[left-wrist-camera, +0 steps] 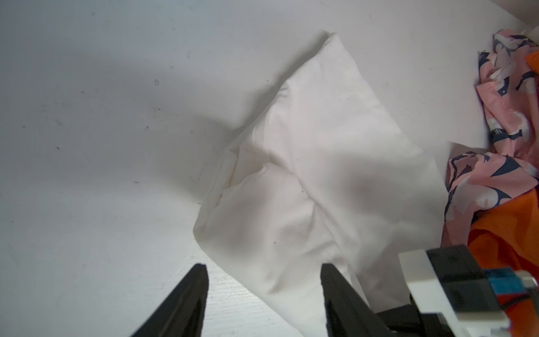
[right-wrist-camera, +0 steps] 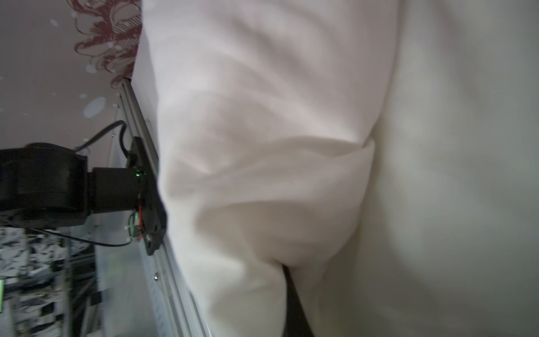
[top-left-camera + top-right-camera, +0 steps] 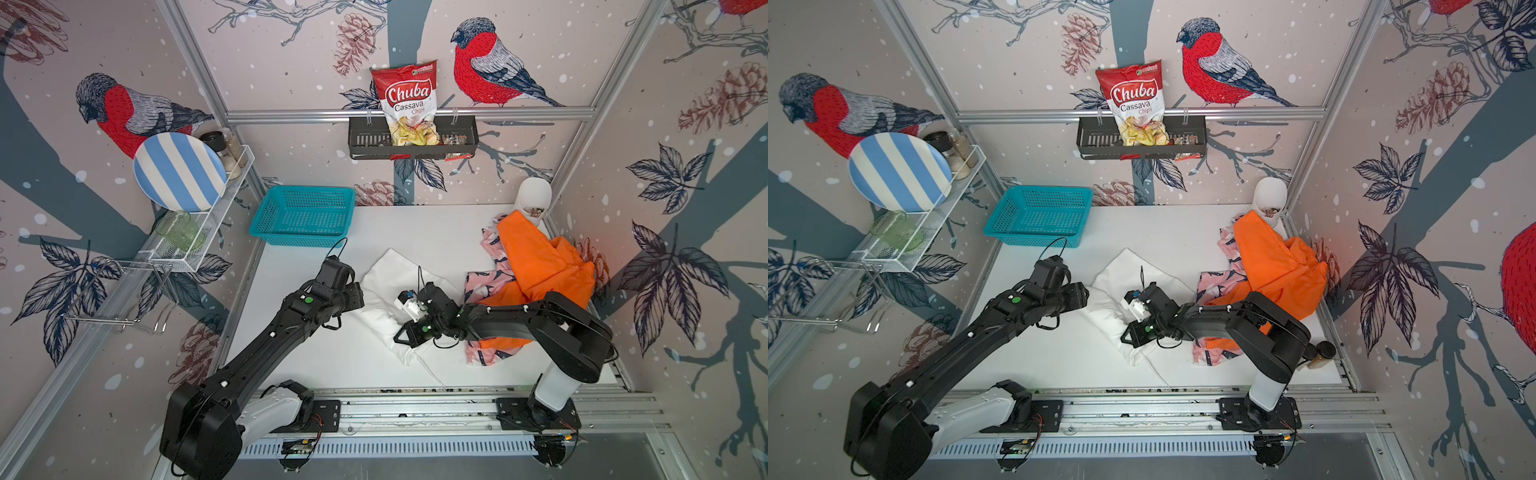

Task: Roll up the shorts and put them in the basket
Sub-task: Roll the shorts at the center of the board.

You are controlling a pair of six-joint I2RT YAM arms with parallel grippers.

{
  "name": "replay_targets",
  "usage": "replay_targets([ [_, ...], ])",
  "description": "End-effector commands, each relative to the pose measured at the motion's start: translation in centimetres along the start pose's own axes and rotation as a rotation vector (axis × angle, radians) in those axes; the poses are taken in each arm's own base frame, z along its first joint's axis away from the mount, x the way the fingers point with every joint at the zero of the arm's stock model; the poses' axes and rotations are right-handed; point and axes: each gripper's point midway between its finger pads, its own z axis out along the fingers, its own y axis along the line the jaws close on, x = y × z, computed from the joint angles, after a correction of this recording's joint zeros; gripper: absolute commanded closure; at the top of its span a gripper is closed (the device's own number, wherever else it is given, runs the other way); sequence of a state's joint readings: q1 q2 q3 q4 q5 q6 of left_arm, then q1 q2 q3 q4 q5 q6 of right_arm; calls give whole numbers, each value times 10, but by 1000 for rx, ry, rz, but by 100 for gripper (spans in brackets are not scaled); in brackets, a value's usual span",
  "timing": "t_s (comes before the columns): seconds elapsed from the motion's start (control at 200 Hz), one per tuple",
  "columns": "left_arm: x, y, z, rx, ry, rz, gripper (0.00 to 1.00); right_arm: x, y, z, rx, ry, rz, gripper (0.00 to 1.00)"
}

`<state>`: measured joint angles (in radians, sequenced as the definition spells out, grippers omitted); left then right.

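Observation:
White shorts lie crumpled mid-table. My right gripper is low over their near part and shut on a bunched fold of the white shorts; the cloth hides most of one dark finger. My left gripper hovers at the shorts' left edge, open, with the edge of the white shorts lying below the gap, not pinched. Orange shorts are heaped at the right over pink patterned shorts.
A teal basket stands at the back left. A wire rack on the left wall holds a striped plate. A black shelf with a chips bag hangs on the back wall. A brown bottle stands at the right edge.

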<state>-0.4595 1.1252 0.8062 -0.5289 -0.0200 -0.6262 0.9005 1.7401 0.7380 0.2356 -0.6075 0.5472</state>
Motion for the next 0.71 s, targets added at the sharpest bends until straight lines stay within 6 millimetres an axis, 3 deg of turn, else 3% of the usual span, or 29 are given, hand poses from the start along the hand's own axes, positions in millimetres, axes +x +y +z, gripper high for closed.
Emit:
replay_targets([
  [0.0,4,-13,9,43,34,1,35,-8,0,-10,-189,-14,205,92],
  [0.135,3,-24,26,62,48,9,32,-2,-38,-16,-150,-13,345,88],
  [0.21,-1,-34,35,81,54,21,31,3,-46,-16,-109,6,340,82],
  [0.305,-9,-44,47,85,52,37,31,4,-45,-18,-90,15,322,75],
  [0.49,-25,-66,50,91,37,80,31,-4,-46,-28,22,-8,256,75],
  [0.555,-22,-62,50,62,45,88,31,-12,-42,-32,63,-29,219,76],
  [0.59,-30,-68,43,63,24,89,31,-17,-38,-34,82,-38,193,77],
  [0.7,-28,-56,33,-5,17,87,31,-30,-17,-35,118,-45,103,80],
])
